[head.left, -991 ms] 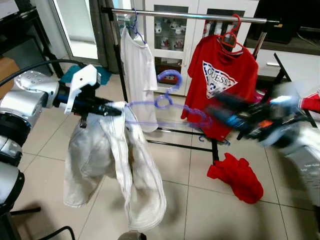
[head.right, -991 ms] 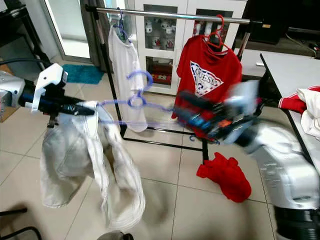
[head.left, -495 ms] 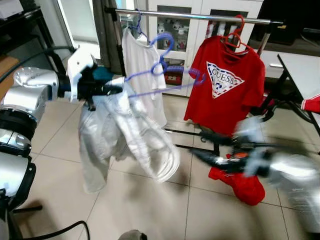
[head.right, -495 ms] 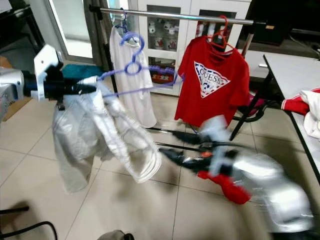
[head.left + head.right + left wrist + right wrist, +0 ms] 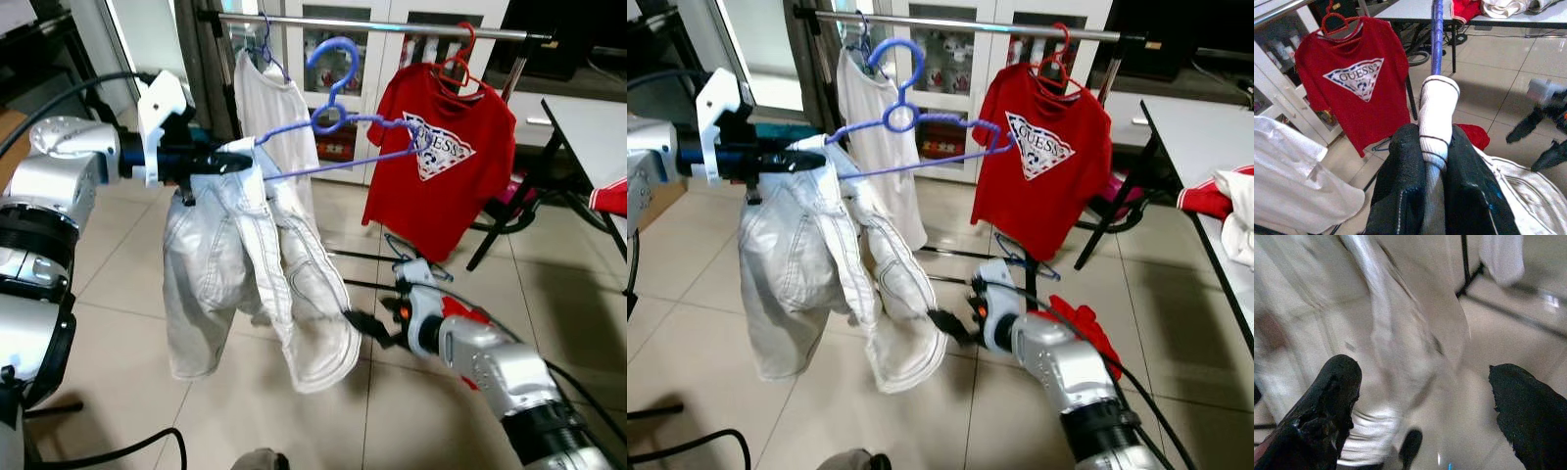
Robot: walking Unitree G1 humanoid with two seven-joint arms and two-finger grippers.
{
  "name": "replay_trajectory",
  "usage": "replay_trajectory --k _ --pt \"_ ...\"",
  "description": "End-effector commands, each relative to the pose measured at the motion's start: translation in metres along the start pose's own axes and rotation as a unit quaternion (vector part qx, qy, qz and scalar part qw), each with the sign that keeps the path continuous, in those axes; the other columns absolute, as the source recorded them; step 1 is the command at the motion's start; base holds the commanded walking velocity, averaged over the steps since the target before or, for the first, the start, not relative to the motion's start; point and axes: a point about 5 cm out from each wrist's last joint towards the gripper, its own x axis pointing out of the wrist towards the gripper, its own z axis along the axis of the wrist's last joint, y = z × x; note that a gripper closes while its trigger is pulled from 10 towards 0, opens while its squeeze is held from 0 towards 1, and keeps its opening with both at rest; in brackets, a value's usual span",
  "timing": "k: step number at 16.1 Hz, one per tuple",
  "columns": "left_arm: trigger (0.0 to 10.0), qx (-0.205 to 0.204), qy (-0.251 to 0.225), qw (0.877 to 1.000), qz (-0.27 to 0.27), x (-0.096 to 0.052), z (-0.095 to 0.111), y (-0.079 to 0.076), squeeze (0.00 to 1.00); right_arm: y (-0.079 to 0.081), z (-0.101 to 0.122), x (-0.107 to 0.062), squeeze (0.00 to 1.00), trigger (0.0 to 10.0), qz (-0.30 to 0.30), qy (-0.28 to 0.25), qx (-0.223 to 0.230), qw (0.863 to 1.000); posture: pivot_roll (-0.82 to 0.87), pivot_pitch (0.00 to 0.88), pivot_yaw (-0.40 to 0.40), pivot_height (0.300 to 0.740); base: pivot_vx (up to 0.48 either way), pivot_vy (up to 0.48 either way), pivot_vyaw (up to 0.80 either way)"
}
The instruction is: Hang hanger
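- Hanger (image 5: 338,122), blue and carrying white trousers (image 5: 250,279), sits clamped at one end in your left end effector (image 5: 211,162), with the rest of it stretching away from the fingertips toward the rail (image 5: 382,26).
- Its long axis runs roughly level, out from the left end effector toward the red T-shirt (image 5: 438,162); the hook stands upright above the bar, its tip just under the rail.
- Raise the left end effector until the hook clears the rail, then lower it into the gap between the white shirt (image 5: 276,127) and the red T-shirt.
- Keep the wrist level: the trousers hang off the near end and will likely tip the hanger.
- Your right end effector (image 5: 950,325) is moving low, fingers spread wide and empty, by the trouser hem; keep it clear of the cloth.
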Motion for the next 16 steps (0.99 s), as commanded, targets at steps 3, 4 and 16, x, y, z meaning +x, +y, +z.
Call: replay_trajectory --k 3,4,16 --pt "0.0 0.029 -0.035 0.999 0.010 -0.001 0.023 0.004 0.00 0.010 -0.005 0.010 0.00 10.0 0.035 -0.001 0.031 0.999 -0.07 0.000 0.069 0.740 0.000 0.000 0.00" --pt "0.0 0.029 -0.040 0.999 0.010 0.000 0.024 0.004 0.00 0.010 -0.008 0.012 0.00 10.0 0.029 0.005 0.027 0.999 -0.07 0.000 0.069 0.740 0.000 0.000 0.00" --pt "0.0 0.023 -0.096 0.995 0.012 -0.001 0.047 0.003 0.00 0.002 -0.039 0.043 0.00 0.0 -0.024 -0.020 0.189 0.981 -0.06 0.000 0.056 0.740 0.000 0.000 0.00"
